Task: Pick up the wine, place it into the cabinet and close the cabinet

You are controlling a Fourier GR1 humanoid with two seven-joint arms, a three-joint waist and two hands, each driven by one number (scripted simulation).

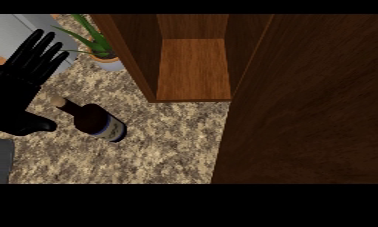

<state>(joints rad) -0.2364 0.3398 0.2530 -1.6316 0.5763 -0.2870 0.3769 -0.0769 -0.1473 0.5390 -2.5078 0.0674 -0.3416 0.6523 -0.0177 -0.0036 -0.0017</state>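
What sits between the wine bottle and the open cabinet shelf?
Nothing: in the head view only bare speckled counter separates the wine bottle from the cabinet. The potted plant stands off to the side.

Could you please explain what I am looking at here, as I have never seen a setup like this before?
This is a single view from a humanoid robot's head, looking steeply down at a kitchen counter with a speckled stone top. The black shape at the left is the robot's left hand, open with its fingers spread and pointing up; it is resting and holds nothing. The right hand does not show.

A dark wine bottle with a pale cork stands upright on the counter, just right of that hand, apart from it. Behind it stands a wooden cabinet, open, with its shelf bare. The large brown panel at the right is its door, swung open towards the camera. A potted plant stands at the back left beside the cabinet.

The job is to put the bottle inside and shut the door; neither is done yet.
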